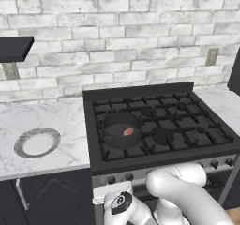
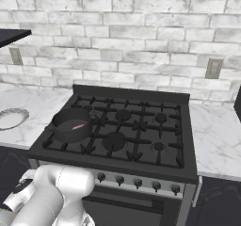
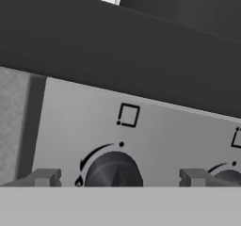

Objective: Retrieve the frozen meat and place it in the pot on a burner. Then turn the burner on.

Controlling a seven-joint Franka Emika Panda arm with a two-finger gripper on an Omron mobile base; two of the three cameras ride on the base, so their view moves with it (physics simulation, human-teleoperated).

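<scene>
Black gas stove (image 1: 140, 92) with cast-iron grates, set between two white marble counters (image 1: 65, 125) against a whitewashed brick wall (image 1: 117, 36).

Round dark grey metal pot (image 1: 122, 129) with low straight walls: stands upright on the near left burner. A small side handle projects from it toward the near left.

Small reddish-pink flat slab of frozen meat (image 1: 128, 131): lies inside the pot, on its floor, toward the right half. From the right base camera it appears as a thin pink strip (image 2: 78, 126) in the pot (image 2: 72, 125).

Shallow grey-rimmed white dish (image 1: 37, 142): on the left counter, well apart from the stove.

Grey metal control panel (image 3: 155, 131) on the stove's front face, carrying a row of dark round knobs (image 2: 136, 183).

Leftmost dark knob (image 3: 113, 170), with a small flame mark and a curved arrow at its left and a square burner diagram above: sits directly ahead of the hand, between the two finger tips. A second knob (image 3: 229, 175) shows just beyond the right finger.

Two-finger gripper (image 3: 120, 177): jaws spread wide, one finger tip on each side of the leftmost knob, neither touching it, nothing held.

White robot arm (image 1: 183, 191): bent low in front of the stove.
</scene>
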